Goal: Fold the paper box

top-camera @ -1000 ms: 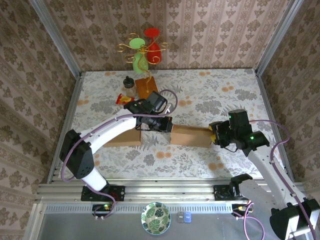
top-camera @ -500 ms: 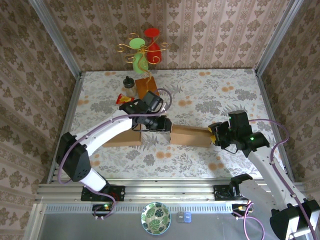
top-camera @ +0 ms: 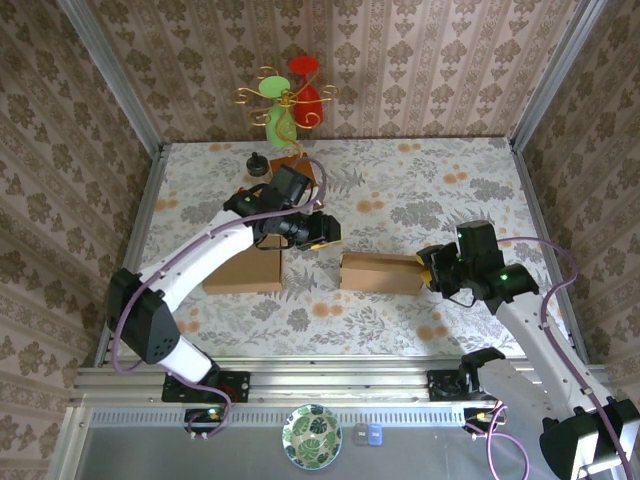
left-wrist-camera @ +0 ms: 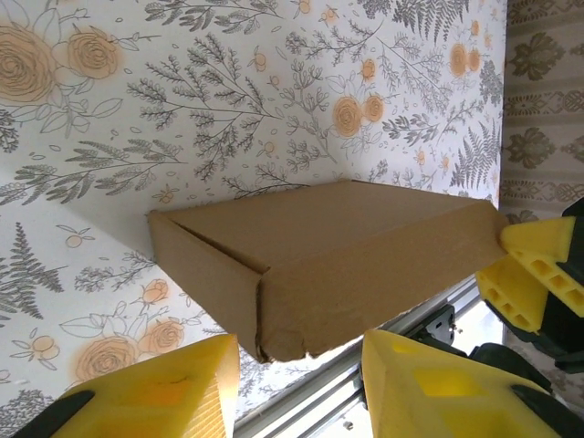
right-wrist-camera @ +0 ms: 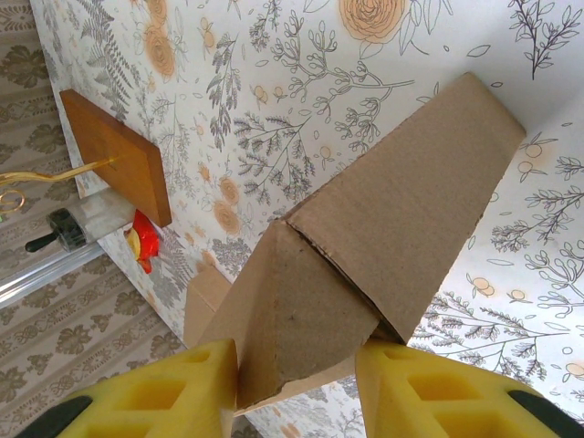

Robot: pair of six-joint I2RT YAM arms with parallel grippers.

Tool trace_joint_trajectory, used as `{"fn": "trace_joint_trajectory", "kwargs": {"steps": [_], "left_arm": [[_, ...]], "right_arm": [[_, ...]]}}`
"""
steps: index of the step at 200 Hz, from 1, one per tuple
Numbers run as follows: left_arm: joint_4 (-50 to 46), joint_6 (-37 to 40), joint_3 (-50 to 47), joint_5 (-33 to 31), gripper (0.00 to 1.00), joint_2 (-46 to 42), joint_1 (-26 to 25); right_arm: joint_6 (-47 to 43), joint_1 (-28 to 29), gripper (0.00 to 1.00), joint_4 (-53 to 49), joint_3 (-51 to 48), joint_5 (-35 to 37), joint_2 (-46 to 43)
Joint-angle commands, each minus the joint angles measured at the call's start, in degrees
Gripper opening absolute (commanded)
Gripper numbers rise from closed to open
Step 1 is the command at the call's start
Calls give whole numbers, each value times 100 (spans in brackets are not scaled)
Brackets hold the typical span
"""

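**A:** Where is the paper box (top-camera: 380, 272) lying?

**B:** It is resting on the desk (top-camera: 440, 190), right of centre. A flat cardboard piece (top-camera: 245, 272) is lying apart from it to the left.

**A:** Why is the right hand (top-camera: 432, 268) sitting at its end?

**B:** It is waiting above the box's right end, its fingers (right-wrist-camera: 155, 392) partly open. I am judging that it is getting ready to anchor the box so the far end can be worked without it sliding.

**A:** And the left hand (top-camera: 322, 233)?

**B:** It is hovering above the gap between the two pieces, fingers partly open and gripping nothing. In its wrist view the box's near end is lying just beyond the fingertips. It is probably lining up to press that side in.
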Motion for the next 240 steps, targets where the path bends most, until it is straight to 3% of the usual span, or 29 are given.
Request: {"fn": "trace_joint_trajectory", "kwargs": {"steps": [1, 73, 182, 240], "left_arm": [[-324, -141, 91, 196, 41, 197, -42], [41, -268, 41, 313, 41, 459, -199], [34, -45, -463, 226, 33, 517, -259], [-42, 164, -669, 59, 30, 543, -303]], "right_arm": [[-76, 0, 41, -546, -146, 88, 96], [-54, 18, 40, -531, -187, 97, 87], [-57, 20, 37, -520, -156, 79, 146], [-330, 14, 46, -800, 98, 116, 159]]}}
